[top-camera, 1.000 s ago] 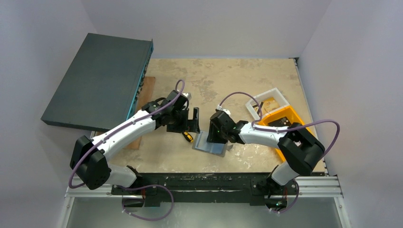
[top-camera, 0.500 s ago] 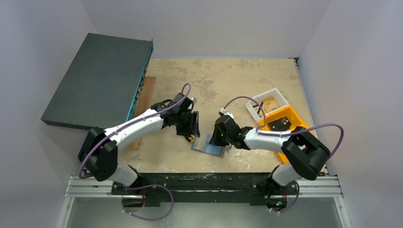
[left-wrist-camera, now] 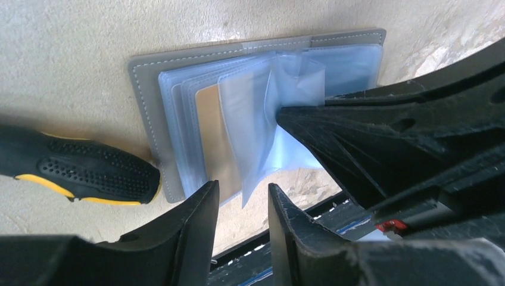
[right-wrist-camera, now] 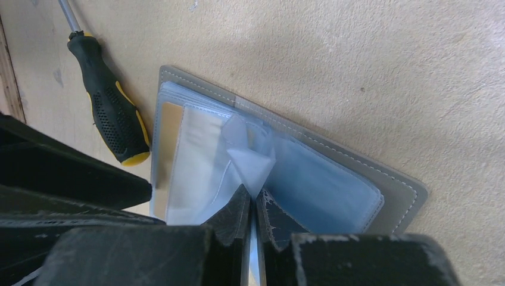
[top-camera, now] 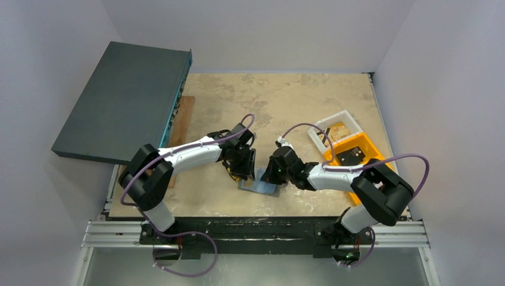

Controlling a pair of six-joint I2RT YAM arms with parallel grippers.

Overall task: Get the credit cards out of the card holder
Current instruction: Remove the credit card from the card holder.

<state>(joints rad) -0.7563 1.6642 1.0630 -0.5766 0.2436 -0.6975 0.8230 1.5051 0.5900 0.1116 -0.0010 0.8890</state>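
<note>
Card holder (top-camera: 257,183) open flat, near-centre on the counter (top-camera: 298,101), a claw on each side.
Right claw (right-wrist-camera: 253,210) is clamped on a clear sleeve (right-wrist-camera: 250,159). Left claw (left-wrist-camera: 241,210) is part open at the sleeves' near edge, gripping nothing. Risk: left closes on film, not the tan card (left-wrist-camera: 213,138), or the unpinned card holder lifts with the pull.

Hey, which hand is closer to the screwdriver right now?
Left. The left hand hangs right beside the screwdriver. The right hand is across the card holder from it, pinching a sleeve.
</note>
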